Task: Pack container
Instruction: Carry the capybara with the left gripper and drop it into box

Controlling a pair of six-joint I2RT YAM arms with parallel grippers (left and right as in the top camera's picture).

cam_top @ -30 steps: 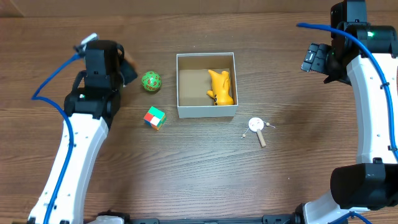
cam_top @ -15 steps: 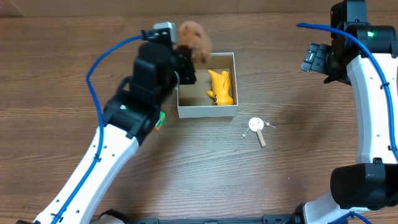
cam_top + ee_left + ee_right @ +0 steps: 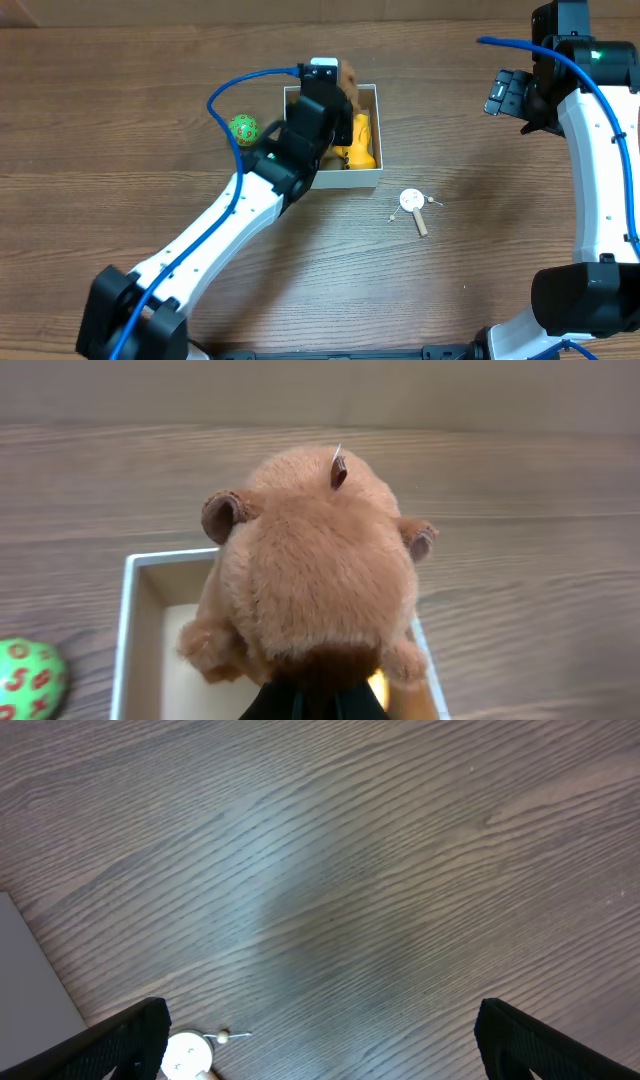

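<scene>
Left end effector (image 3: 312,700) clamped (right end effector (image 3: 335,1040) splayed).

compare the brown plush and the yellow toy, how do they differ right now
The brown plush is gripped by the left end effector and held over the container; the yellow toy lies loose on the container's floor. The brown plush is fuzzy and rounded; the yellow toy looks smooth and elongated. Both are small toys at the same container.

- Probably a robotics lab or test bench; nothing past the tabletop shows.
- White-and-black arms (image 3: 230,215) trailing blue cables (image 3: 505,43) flank a wood-grain table (image 3: 480,290).
- Staged props: brown plush toy (image 3: 320,570), green ball (image 3: 243,129), white-walled container (image 3: 350,180).
</scene>
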